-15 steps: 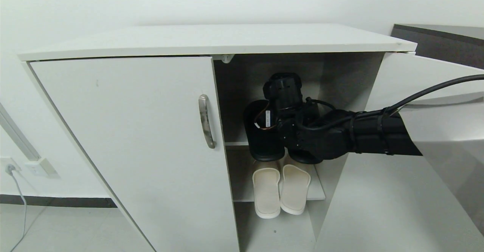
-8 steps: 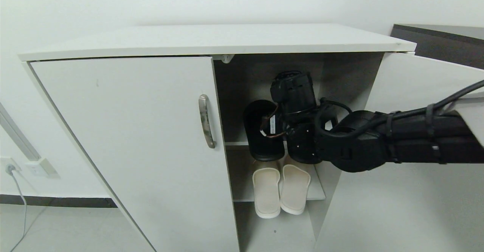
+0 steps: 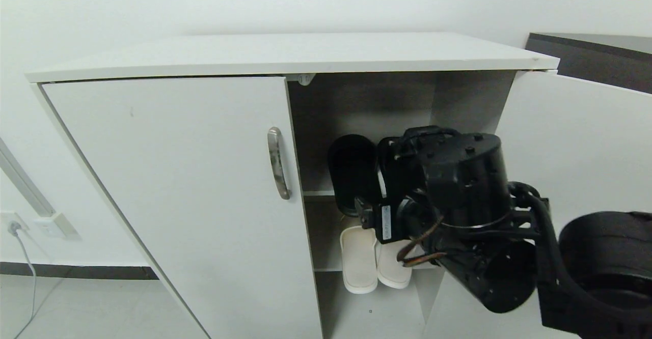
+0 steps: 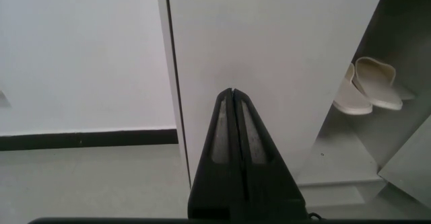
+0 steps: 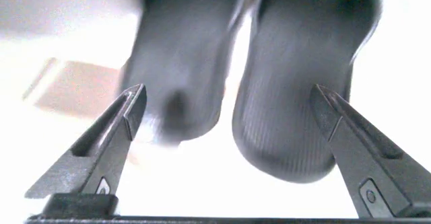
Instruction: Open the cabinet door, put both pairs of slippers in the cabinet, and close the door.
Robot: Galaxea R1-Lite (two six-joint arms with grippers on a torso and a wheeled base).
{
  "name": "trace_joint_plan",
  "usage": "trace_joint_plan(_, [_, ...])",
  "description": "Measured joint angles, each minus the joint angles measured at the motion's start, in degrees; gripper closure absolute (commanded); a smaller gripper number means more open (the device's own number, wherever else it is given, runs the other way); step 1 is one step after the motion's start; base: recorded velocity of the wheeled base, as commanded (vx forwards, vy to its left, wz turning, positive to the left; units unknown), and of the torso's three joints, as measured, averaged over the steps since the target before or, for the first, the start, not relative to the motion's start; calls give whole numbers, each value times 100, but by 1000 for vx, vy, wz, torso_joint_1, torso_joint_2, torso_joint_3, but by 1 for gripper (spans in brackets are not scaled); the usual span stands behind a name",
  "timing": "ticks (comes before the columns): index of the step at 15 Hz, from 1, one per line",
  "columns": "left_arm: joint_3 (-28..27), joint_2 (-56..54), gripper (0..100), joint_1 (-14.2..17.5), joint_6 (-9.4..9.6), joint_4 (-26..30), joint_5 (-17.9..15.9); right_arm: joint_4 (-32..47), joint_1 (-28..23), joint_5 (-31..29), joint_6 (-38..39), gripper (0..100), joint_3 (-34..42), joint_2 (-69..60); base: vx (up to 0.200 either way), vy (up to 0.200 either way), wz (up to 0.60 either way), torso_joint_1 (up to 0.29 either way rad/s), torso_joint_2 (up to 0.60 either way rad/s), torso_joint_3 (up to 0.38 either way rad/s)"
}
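Cabinet: white cabinet (image 3: 285, 54), closed door (image 3: 168, 176) with a metal handle (image 3: 277, 163) on the robot's left, open door (image 3: 575, 145) swung wide on its right.

Black slippers: black slippers (image 3: 351, 173) side by side on the upper shelf (image 3: 316, 194), toes pointing inward, heels at the front edge.

White slippers: white slippers (image 3: 359, 260) paired on the lower shelf (image 3: 326, 267), heels hanging a little past the front edge.

Right claw: right claw (image 5: 229, 89) spread wide and holding nothing, facing the black pair's heels without touching them.

Right arm: right arm (image 3: 463, 176) in front of the opening, between the shelves and the open door.

Left claw: left claw (image 4: 232, 96) pressed together on nothing, low down, pointing at the closed door's face.

Step in hand: both pairs apparently stowed; placing looks done, with only the door left to close.

Next move: probably clear the right arm from the opening, out of the door's swing. Then reach around to the outer face or free edge of the open door and push it steadily until flush with the cabinet front.

Risk: white heels overhanging the shelf might catch the closing door, so worth a check.
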Motion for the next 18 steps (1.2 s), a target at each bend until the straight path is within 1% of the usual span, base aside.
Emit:
trace_joint_plan(1, [0, 0, 100, 0, 0, 0, 0, -284, 45, 148, -9, 100, 336, -146, 0, 0, 0, 0, 0, 0])
trace_joint_plan(3, [0, 0, 100, 0, -20, 0, 0, -785, 98, 328, -148, 100, 791, -330, 0, 0, 0, 0, 0, 0])
trace_joint_plan(6, [0, 0, 100, 0, -41, 0, 5, -881, 127, 389, -246, 100, 1042, -430, 0, 0, 0, 0, 0, 0])
trace_joint_plan(16, [0, 0, 100, 0, -41, 0, -2, -891, 160, 421, -249, 100, 1150, -422, 0, 0, 0, 0, 0, 0])
trace_joint_plan(18, [0, 0, 100, 0, -37, 0, 0, -891, 160, 418, -249, 100, 1156, -416, -200, 0, 0, 5, 2, 2])
